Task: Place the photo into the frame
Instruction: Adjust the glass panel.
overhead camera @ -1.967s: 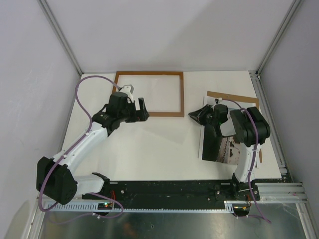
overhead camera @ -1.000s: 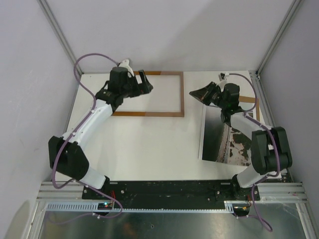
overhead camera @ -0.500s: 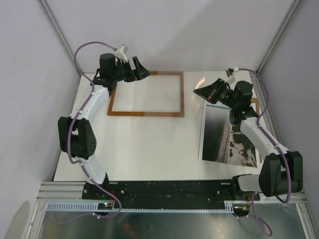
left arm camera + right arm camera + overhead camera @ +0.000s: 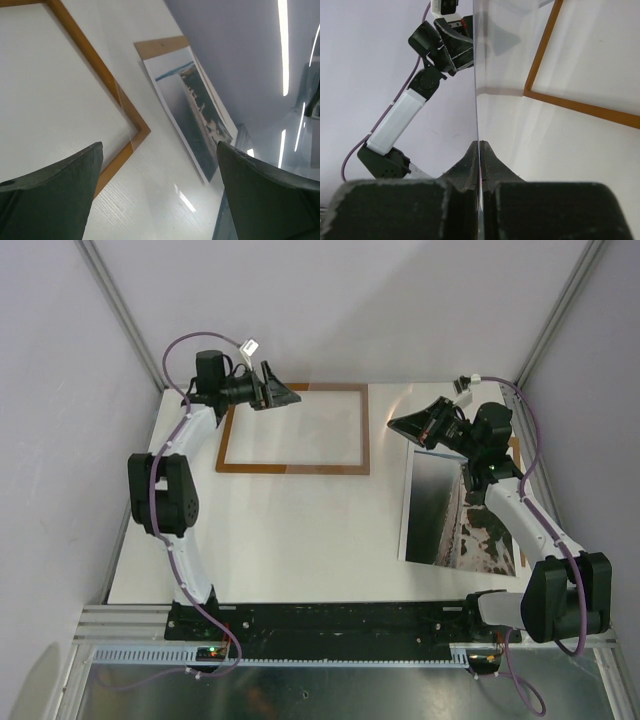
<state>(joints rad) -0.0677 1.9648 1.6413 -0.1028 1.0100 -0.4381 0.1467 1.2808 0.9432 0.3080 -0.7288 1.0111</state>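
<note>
— What's changed?
— Both arms have swung far. The right fingers (image 4: 497, 172) pinch a clear sheet (image 4: 478, 90) (edge-on), raised right of the frame (image 4: 295, 469). The left fingers (image 4: 50, 190) gape wide, empty, at the middle of its far rail.
— The photo (image 4: 440, 510)?
— Flat on the worktop (image 4: 300, 530), right side. The sheet probably goes in first.

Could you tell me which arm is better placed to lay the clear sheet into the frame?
Right, most likely. The right gripper is shut on the clear sheet, held up just right of the frame. The left gripper is open and empty over the frame's far rail, close to the sheet.
</note>
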